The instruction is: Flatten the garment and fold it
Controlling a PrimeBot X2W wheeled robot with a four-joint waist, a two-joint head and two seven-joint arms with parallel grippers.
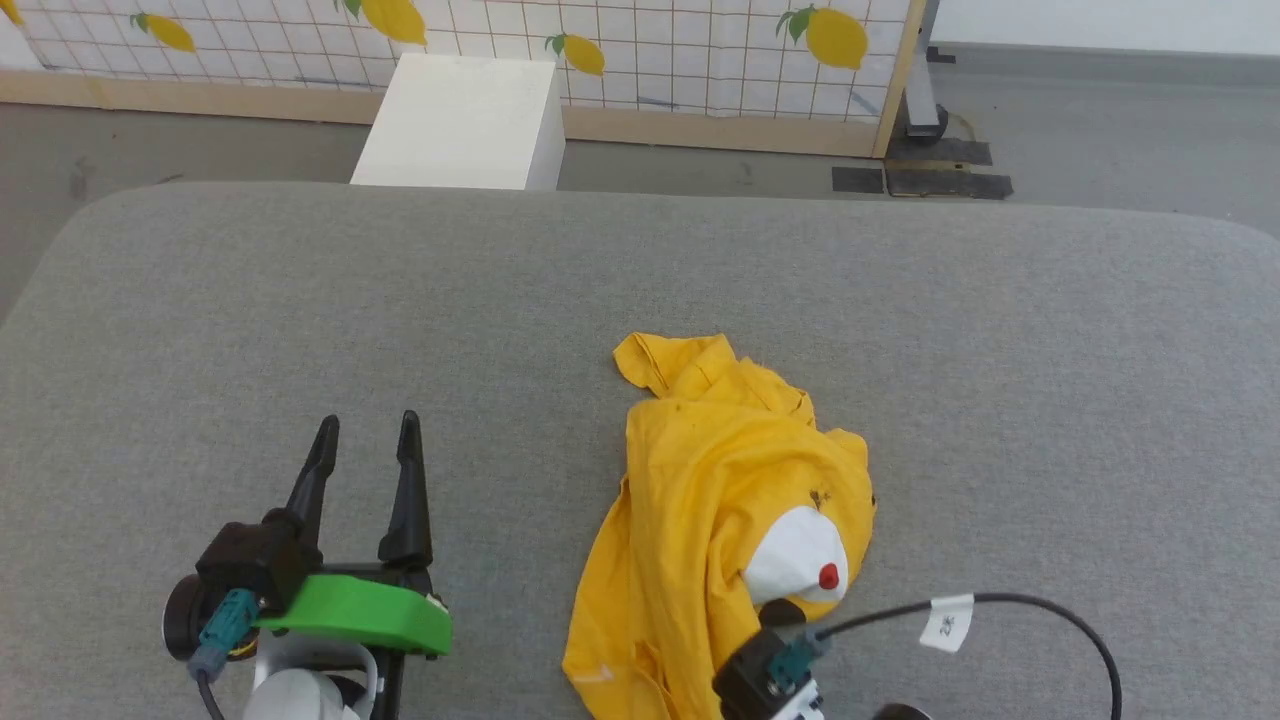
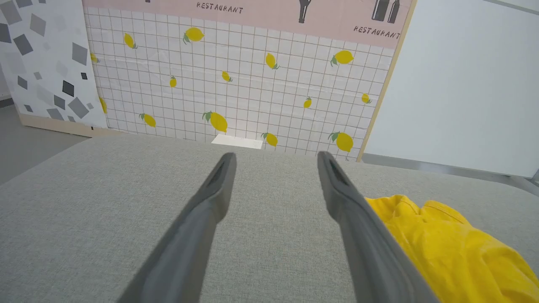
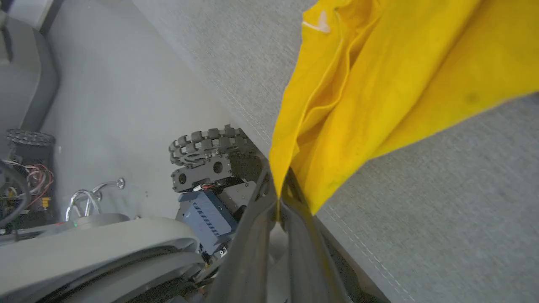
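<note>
Head view, garment: the garment lies crumpled in 1 heap on the grey padded table, low and just right of centre, white muzzle and red dot facing up
Head view, left gripper: the left gripper sits at the lower left, its 2 fingers spread wide with nothing between them, well apart from the cloth
Head view, wrist block: a dark wrist block with a black cable sits at the bottom edge, touching the heap's near side; the fingers ahead of it are hidden here
Left wrist view, fingers: both fingers hang over bare grey surface, empty; yellow cloth lies at the lower right, just beside 1 of them
Right wrist view, right gripper: the right gripper is pinched tight on a narrow point of yellow cloth at lower centre, and the fabric fans out toward the upper right
Right wrist view, surroundings: the table edge runs diagonally, and the robot's wheel stands on the floor left of centre
Risk, slipping: the pinch looks to hold only a thin tip, so a hard pull may strip the cloth out
Risk, bunching: several folds meet at the grip, so a pull may drag the whole heap instead of spreading it
Risk, edge: the grip is close to the table edge, so loose cloth could slide off toward the wheel
</note>
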